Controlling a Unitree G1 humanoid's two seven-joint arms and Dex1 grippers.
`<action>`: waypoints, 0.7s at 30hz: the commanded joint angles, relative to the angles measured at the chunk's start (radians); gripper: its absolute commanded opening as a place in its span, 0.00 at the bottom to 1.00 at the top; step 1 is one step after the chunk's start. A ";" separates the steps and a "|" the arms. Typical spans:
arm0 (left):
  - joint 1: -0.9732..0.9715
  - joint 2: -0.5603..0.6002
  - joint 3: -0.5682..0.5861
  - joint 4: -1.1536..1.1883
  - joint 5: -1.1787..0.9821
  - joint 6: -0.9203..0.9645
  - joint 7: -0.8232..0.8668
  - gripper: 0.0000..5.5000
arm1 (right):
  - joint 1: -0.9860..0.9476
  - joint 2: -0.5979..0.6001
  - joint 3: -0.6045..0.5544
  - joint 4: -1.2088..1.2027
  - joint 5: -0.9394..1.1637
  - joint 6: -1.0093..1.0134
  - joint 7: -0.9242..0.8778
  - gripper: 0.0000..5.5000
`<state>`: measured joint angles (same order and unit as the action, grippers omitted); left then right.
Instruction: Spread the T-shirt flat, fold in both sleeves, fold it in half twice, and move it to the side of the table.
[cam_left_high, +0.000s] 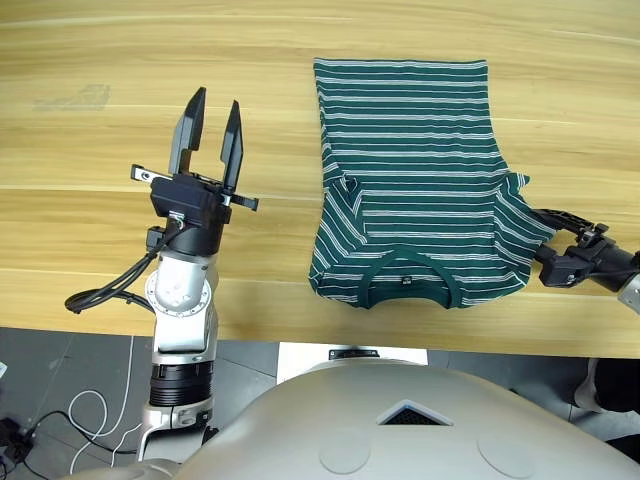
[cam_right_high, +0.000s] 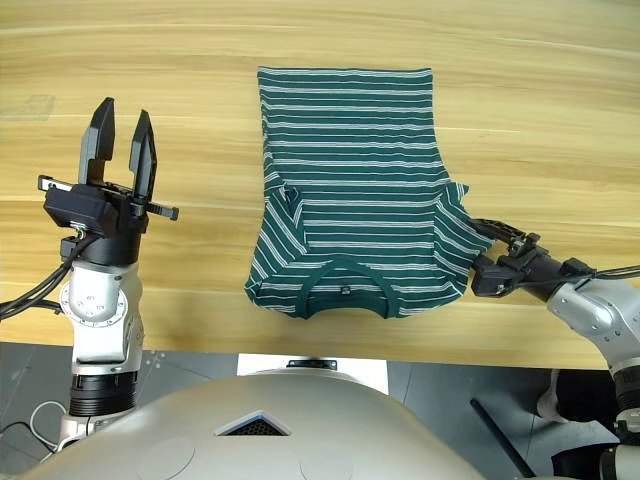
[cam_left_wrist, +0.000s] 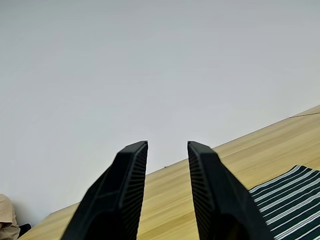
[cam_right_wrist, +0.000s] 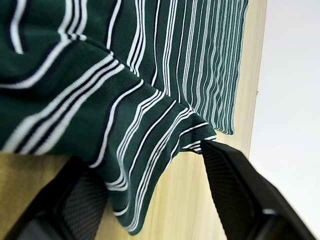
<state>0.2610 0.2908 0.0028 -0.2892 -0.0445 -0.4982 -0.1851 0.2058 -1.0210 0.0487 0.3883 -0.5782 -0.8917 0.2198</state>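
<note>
Green white-striped fabric T-shirt (cam_left_high: 420, 170) lies centred on the pale wooden table (cam_left_high: 100, 230); your right gripper (cam_right_high: 480, 230) straddles the hem of its right sleeve (cam_left_high: 515, 215) unclamped, left gripper (cam_left_high: 210, 115) gaping empty: a shallow bite could let the sleeve slip mid-fold.

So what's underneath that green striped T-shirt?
The light wooden table carries the green striped T-shirt. By its sleeve, the right gripper has one finger partly covered by the cloth. Anything else beneath is hidden.

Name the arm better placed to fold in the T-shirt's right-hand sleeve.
Right. The right gripper has the sleeve between its open fingers; the left gripper stands open, well apart from the T-shirt.
</note>
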 joint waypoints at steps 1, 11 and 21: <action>0.019 -0.006 0.007 -0.023 0.000 0.015 -0.010 0.27 | -0.017 -0.014 0.015 0.045 0.001 0.002 0.004 0.56; 0.040 -0.025 0.004 -0.023 0.005 0.007 -0.011 0.27 | -0.072 -0.004 0.056 0.073 0.006 -0.004 0.014 0.36; 0.064 -0.045 0.004 -0.015 0.015 -0.014 -0.005 0.27 | -0.110 -0.003 0.078 0.082 0.020 0.007 0.024 0.07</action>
<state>0.3077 0.2513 0.0037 -0.3078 -0.0419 -0.5045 -0.1855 0.1212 -1.0235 0.1266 0.4573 -0.5719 -0.8936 0.2395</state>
